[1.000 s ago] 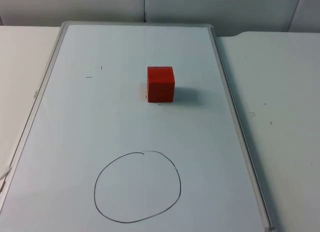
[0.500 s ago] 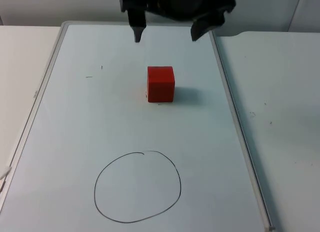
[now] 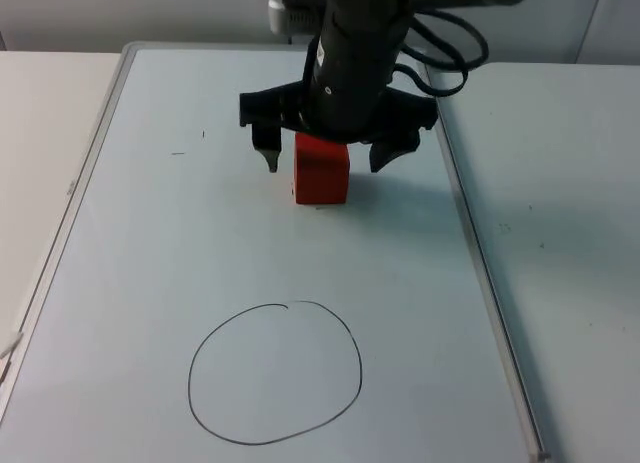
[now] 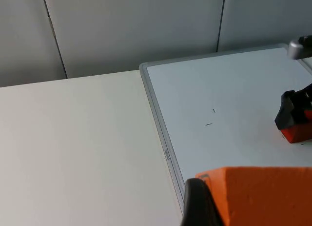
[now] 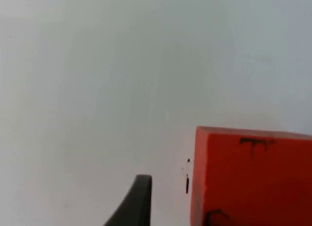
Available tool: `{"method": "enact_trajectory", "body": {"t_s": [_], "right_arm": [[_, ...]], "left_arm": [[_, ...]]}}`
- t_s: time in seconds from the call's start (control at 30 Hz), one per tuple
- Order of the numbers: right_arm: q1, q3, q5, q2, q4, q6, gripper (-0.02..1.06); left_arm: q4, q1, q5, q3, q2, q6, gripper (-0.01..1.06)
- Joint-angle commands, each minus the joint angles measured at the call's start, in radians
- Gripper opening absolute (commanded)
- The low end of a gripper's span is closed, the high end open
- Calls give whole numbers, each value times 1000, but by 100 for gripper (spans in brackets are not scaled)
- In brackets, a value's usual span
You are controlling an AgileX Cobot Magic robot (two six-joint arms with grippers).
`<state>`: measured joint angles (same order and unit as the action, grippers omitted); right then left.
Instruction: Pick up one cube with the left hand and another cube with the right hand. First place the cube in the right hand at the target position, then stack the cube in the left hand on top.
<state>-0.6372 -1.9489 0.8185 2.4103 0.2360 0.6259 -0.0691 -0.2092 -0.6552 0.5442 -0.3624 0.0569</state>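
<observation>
a red cube (image 3: pixel 321 171) sits on the whiteboard (image 3: pixel 150 263) on the counter, well beyond the drawn circle (image 3: pixel 275 373). the right gripper (image 3: pixel 323 161) hangs over it, fingers (image 3: pixel 268 150) spread wide to either side, not touching. the left gripper (image 4: pixel 229 201) waits off the whiteboard's edge, fingers clamped on an orange cube (image 4: pixel 263 196).

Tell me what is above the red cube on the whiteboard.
The open right gripper hangs over the red cube, fingers either side. The cube's rear top edge is hidden beneath it.
</observation>
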Motion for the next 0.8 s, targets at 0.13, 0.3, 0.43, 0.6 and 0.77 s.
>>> {"method": "enact_trajectory", "body": {"t_s": [0.13,0.3,0.43,0.6,0.77], "right_arm": [[0,-8,-29,9,10,23,86],[0,-8,-30,9,26,33,62],[0,-8,-16,9,51,63,34],[0,-8,-9,-34,53,-5,0],[0,-8,20,-165,41,-164,0]], "left_arm": [[5,-7,3,-1,7,2,2],[5,-7,3,-1,7,2,2],[5,-7,3,-1,7,2,2],[5,-7,-1,-1,7,0,2],[3,-7,-1,-1,7,0,2]]}}
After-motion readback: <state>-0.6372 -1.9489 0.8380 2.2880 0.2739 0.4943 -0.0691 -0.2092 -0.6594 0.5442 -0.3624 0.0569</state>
